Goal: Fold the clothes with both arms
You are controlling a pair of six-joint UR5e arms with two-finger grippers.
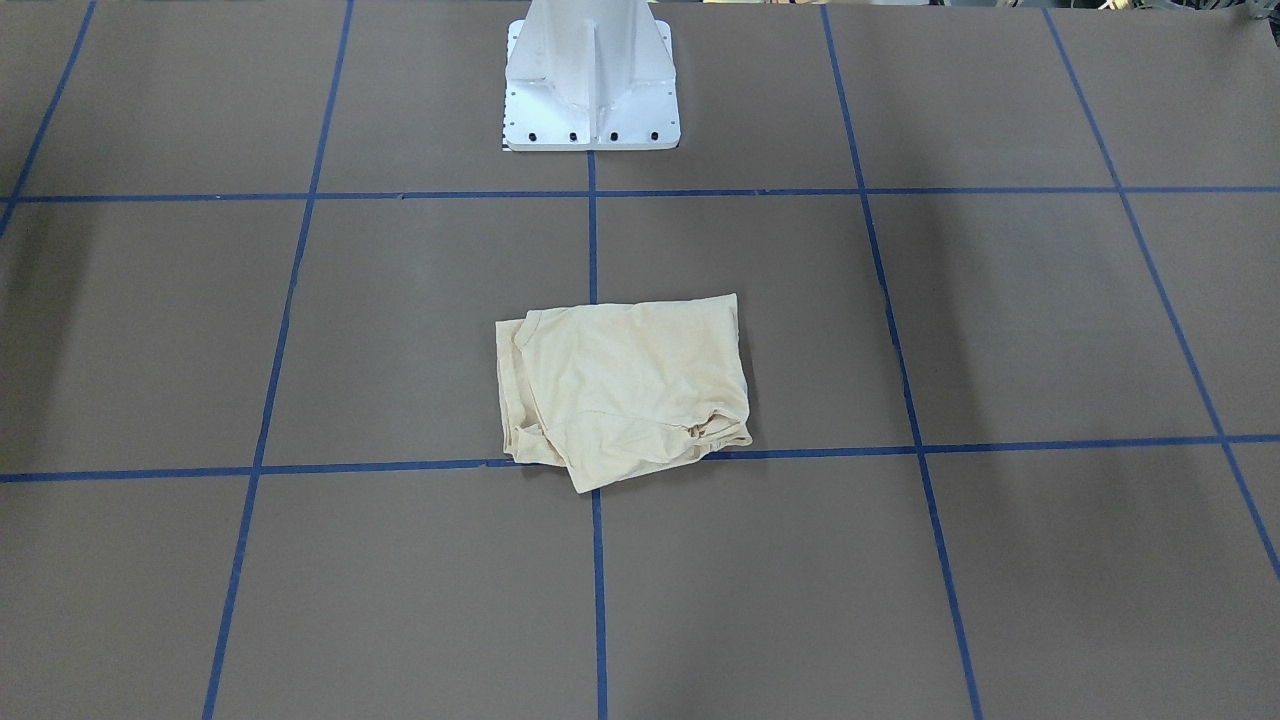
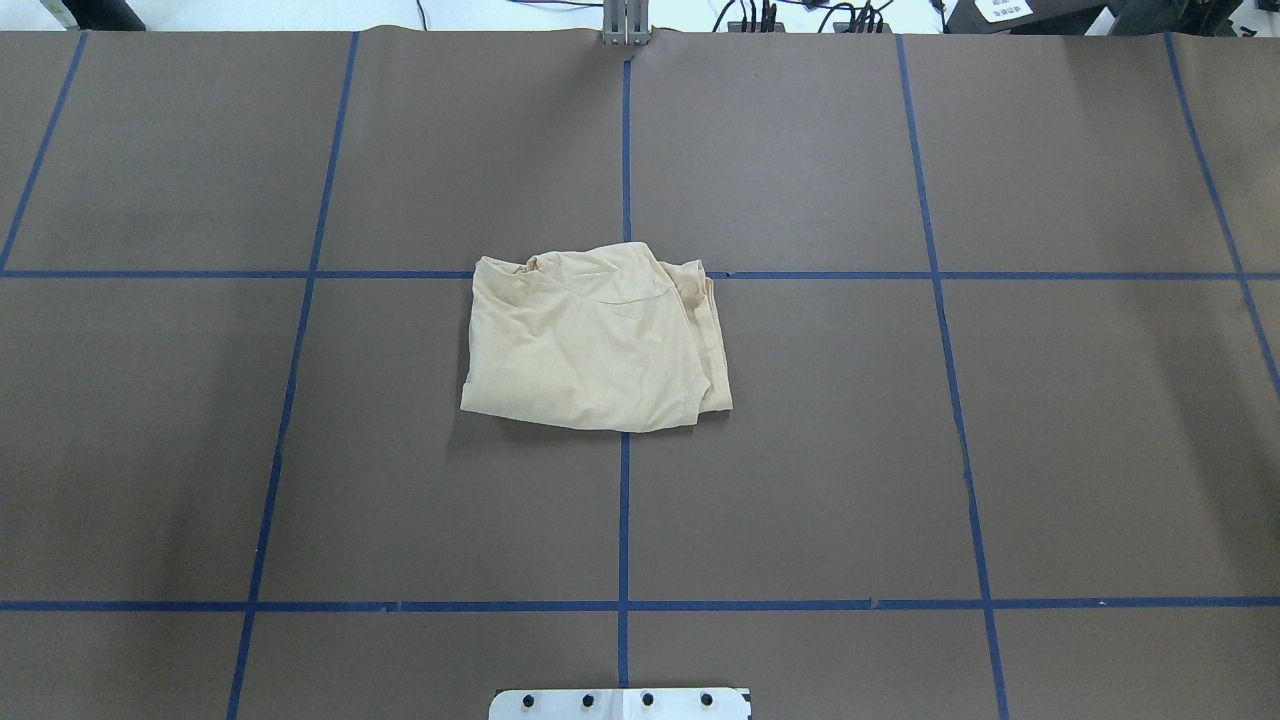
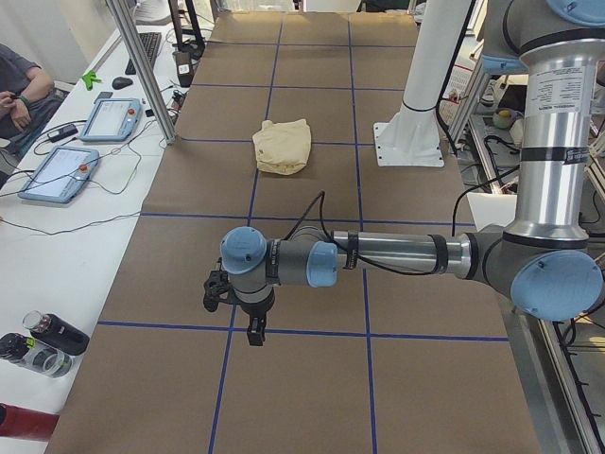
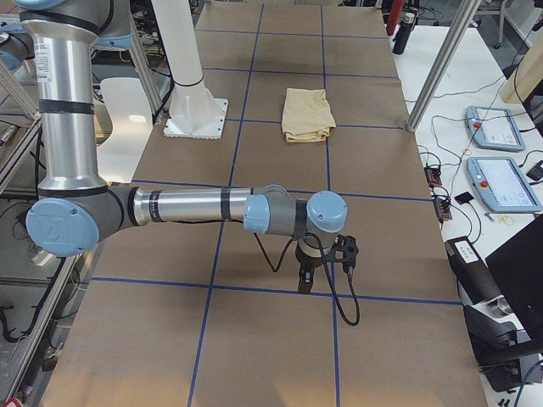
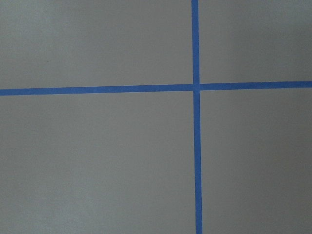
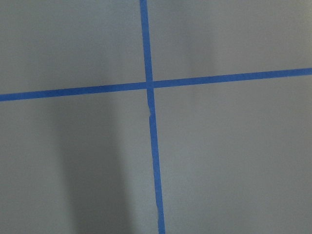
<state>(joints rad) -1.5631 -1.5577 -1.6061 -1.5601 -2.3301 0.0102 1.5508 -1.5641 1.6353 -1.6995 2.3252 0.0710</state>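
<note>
Shirt (image 2: 590,350) bundled; left claw (image 3: 254,331) & right claw (image 4: 304,280) well apart from it.
Prob. soft, light, floppy; best pinch shirt's corners thru all layers; claws wide or narrow: can't tell.

Cream-yellow shirt (image 2: 590,345); brown table covering (image 2: 800,450) with blue tape grid (image 2: 623,520); silver-grey left arm (image 3: 392,253) and right arm (image 4: 182,206), light-blue joint caps (image 3: 244,248).
</note>
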